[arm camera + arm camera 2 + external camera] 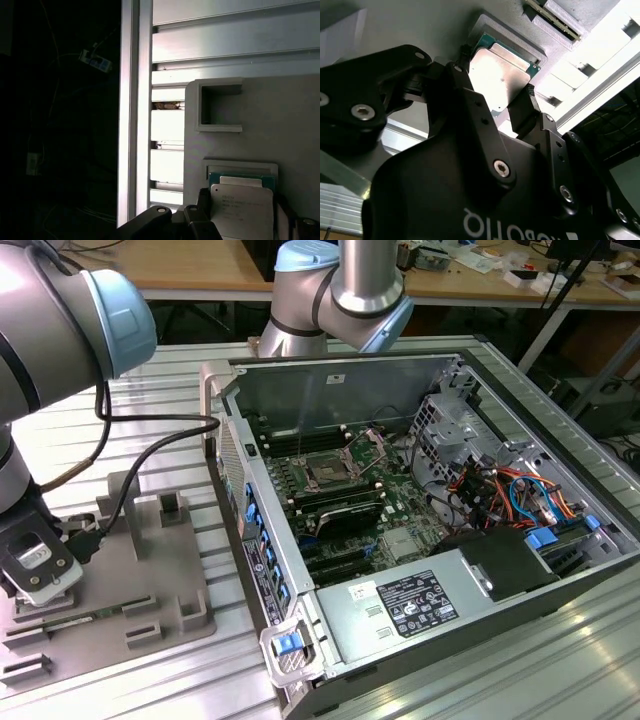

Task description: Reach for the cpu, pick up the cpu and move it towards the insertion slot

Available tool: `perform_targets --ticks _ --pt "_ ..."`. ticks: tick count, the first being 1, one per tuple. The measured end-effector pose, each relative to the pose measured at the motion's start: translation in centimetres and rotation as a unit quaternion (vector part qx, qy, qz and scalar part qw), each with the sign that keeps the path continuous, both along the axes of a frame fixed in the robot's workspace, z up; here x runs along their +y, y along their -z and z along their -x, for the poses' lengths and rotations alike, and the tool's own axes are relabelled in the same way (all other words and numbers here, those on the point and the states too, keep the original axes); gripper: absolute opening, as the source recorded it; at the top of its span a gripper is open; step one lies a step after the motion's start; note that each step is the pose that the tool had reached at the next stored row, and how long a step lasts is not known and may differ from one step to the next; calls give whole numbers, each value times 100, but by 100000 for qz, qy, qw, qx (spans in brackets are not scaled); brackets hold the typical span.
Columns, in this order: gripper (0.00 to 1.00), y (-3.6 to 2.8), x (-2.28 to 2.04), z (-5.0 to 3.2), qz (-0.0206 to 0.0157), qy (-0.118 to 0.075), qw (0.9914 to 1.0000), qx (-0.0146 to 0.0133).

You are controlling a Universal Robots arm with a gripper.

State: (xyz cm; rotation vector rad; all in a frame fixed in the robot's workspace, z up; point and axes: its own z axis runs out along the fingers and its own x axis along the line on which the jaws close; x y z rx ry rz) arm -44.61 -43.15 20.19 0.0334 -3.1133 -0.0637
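The cpu [502, 67] is a flat silvery square sitting between my two black fingertips, over a square recess of the grey tray [420, 25]. My gripper [495, 85] is shut on the cpu, with one finger against each of two opposite edges. In the first wrist view the cpu [242, 207] lies just over the recess, where a green-edged rim shows beneath it in the tray [280, 115]. In the exterior view my gripper [38, 585] hangs low over the tray [150, 580] at that view's left. The insertion slot [328, 472] sits open on the green board inside the computer case.
The open computer case [420, 510] takes up the exterior view's middle and right, and its metal side wall [235, 490] stands between tray and socket. Cables [130, 440] trail from my wrist across the tray. Raised tray blocks [170, 505] stand nearby. Ribbed aluminium table [220, 45] lies around.
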Motion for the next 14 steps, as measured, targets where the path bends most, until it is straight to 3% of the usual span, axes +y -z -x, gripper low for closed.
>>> perform_targets --ticks 8,14 --pt "55 -14 0 0 3 1 100000 2" --pt "55 -79 0 0 0 -3 100000 -1"
